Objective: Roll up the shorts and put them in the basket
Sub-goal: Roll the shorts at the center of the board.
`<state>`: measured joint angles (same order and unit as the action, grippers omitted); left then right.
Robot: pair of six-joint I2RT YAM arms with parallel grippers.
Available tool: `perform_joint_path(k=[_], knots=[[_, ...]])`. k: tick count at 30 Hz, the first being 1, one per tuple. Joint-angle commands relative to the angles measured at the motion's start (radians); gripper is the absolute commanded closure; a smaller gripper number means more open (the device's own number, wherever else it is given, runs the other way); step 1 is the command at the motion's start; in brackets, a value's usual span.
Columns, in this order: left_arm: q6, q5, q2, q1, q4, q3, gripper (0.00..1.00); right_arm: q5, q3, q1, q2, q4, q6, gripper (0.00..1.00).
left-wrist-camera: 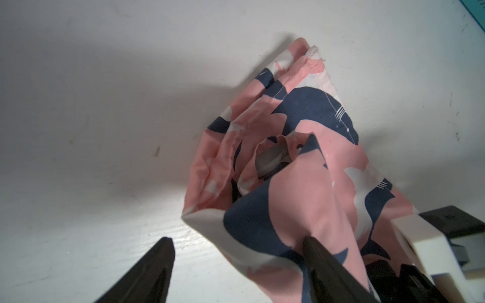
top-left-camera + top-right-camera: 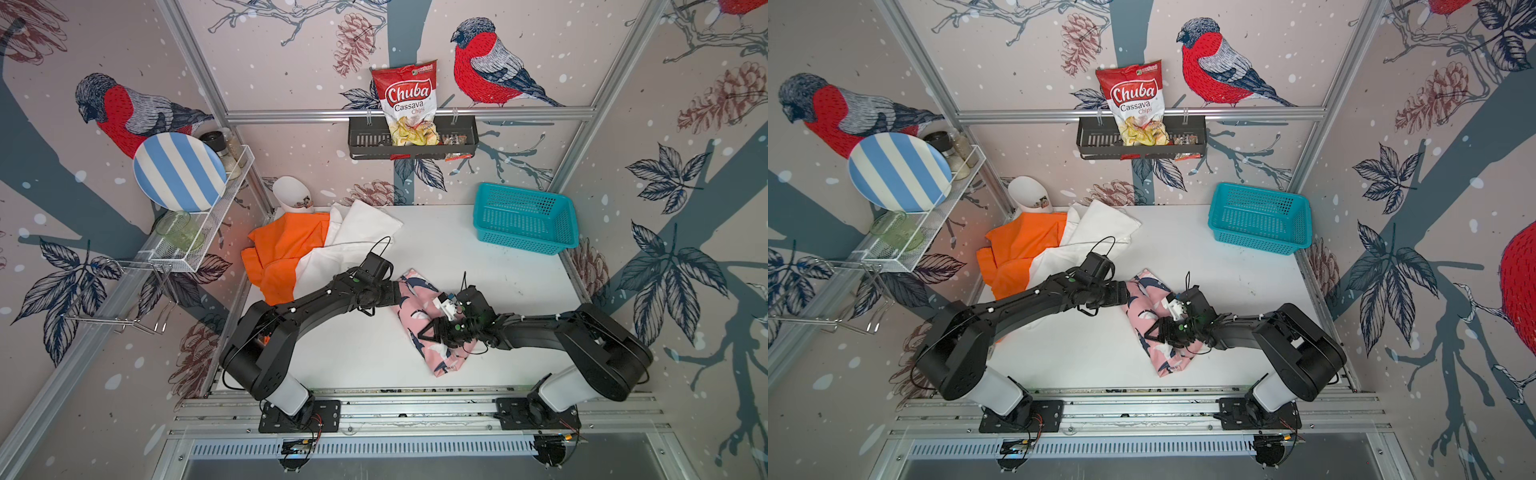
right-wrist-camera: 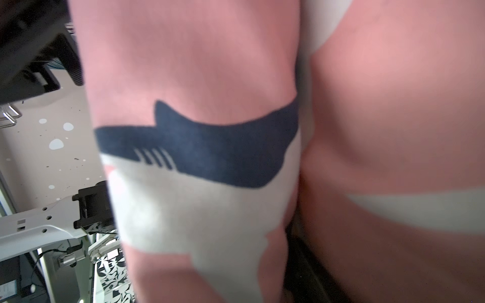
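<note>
Left gripper (image 1: pixel 237 239) gapes; only its wrist view tells.

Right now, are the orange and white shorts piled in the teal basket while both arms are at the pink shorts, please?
Not in the teal basket: both top views show the orange shorts and white shorts piled on the table; the rest holds.

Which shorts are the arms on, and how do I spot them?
Start at the white table and go to its middle, nearer the front than the teal basket. The crumpled pink shorts lie there. Their navy-and-white shark print sets them apart from the plain orange shorts and white shorts heaped in the far left corner.
</note>
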<state>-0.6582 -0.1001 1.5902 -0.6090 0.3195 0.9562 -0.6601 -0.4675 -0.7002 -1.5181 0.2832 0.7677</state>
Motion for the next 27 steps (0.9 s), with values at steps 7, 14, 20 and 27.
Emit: perform_joint_path(k=[7,14,20,27], knots=[[0.007,0.046,0.092,0.001,-0.032,0.006,0.21,0.446,-0.183,-0.085,0.176,-0.533,-0.151,0.2],[0.028,0.047,0.094,0.005,-0.027,0.014,0.21,0.674,-0.312,-0.168,0.237,-0.732,-0.172,0.17],[0.052,0.045,0.099,0.006,-0.001,0.036,0.21,0.792,-0.378,-0.252,0.244,-0.776,-0.163,0.17],[0.055,0.02,0.118,0.006,-0.004,0.072,0.22,0.849,-0.409,-0.312,0.242,-0.81,-0.156,0.17]])
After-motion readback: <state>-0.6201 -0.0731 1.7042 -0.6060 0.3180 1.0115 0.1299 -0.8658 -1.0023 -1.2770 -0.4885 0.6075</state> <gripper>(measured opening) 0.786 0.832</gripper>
